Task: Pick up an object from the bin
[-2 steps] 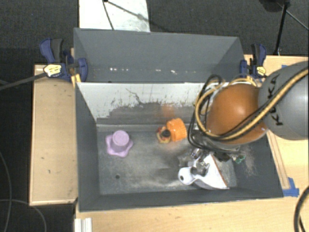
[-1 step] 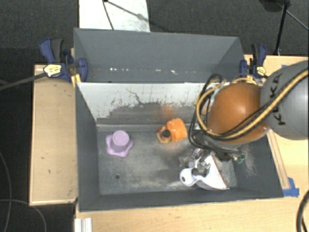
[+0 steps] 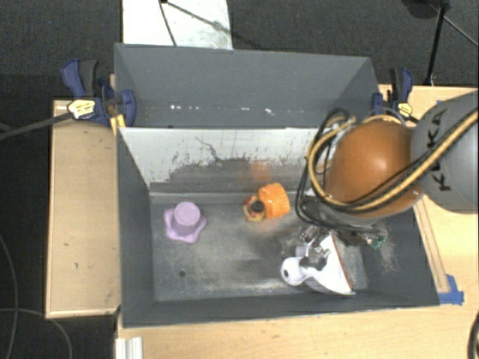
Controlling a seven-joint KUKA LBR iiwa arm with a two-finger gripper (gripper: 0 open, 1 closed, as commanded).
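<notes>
Looking down into the grey bin (image 3: 224, 88) from the room side, entry as follows.

Arm (image 3: 449, 152): comes in from the right of the frame. Its round orange cover (image 3: 370, 163) hangs over the right half of the bin floor, with black and yellow cables (image 3: 318, 155) looped round the cover's left side.

Gripper (image 3: 313, 251): sits below and to the left of the cover, low in the bin, toward the lower right of the floor. Whether the fingers are spread or pressed together I cannot tell; the metal parts there run into one another and into what lies beneath.

Thing nearest the gripper: a white object (image 3: 298, 273), lower right of the bin floor, close to the near wall. It has a rounded knob at its left end and a flat white wedge flaring out to the right. It lies directly under the gripper and slightly lower left of it in the frame. The knob end pokes out past the gripper; the wedge end runs under the cover's shadow. Touching or merely just above: cannot say. Nothing can be made out between the fingers, so no hold noted.

Other contents, both well apart from the gripper:
- an orange object (image 3: 271, 200), stubby, with a dark end facing left, centre of the floor near the back wall, up and left of the gripper.
- a purple object (image 3: 185, 221), a short peg on a lobed base, standing upright on the left part of the floor.

Floor between these is scuffed bare metal.
</notes>
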